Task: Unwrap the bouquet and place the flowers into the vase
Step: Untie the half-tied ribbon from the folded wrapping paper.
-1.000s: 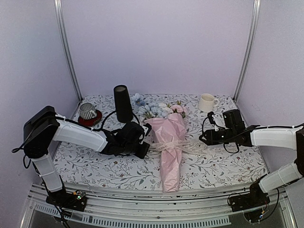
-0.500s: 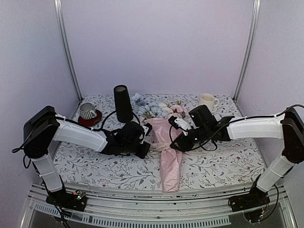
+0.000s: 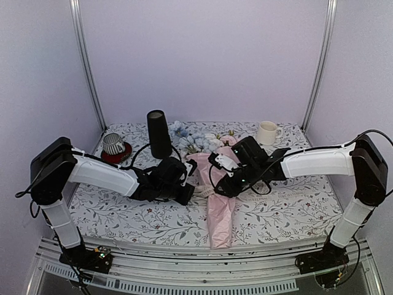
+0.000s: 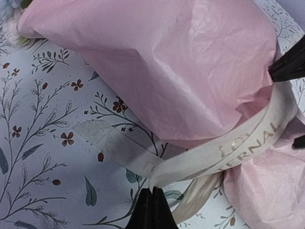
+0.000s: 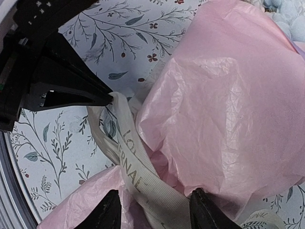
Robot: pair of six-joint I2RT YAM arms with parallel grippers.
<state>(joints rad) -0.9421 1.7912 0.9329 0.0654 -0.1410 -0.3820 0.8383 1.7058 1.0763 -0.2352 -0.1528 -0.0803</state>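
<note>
the bouquet is a cone of pink-lilac tissue paper, thin and finely crinkled. it lies flat on the leaf-printed table cover with its narrow tail toward the arm bases. a flat cream woven ribbon with gold lettering cinches its waist.

the left gripper has its black tips pressed together, pinching the ribbon where its strands meet. the paper cone lies just ahead of those tips and to their right.

the right gripper hangs over the same waist from the other side. its two dark fingers are spread, and the ribbon band and creased paper run between them. whether they touch the paper i cannot tell.

the flowers, soft pale blue, white and pink heads, spill from the cone's wide mouth beyond both grippers. the vase, a matte black tapered tube, stands upright beyond the left gripper.
</note>
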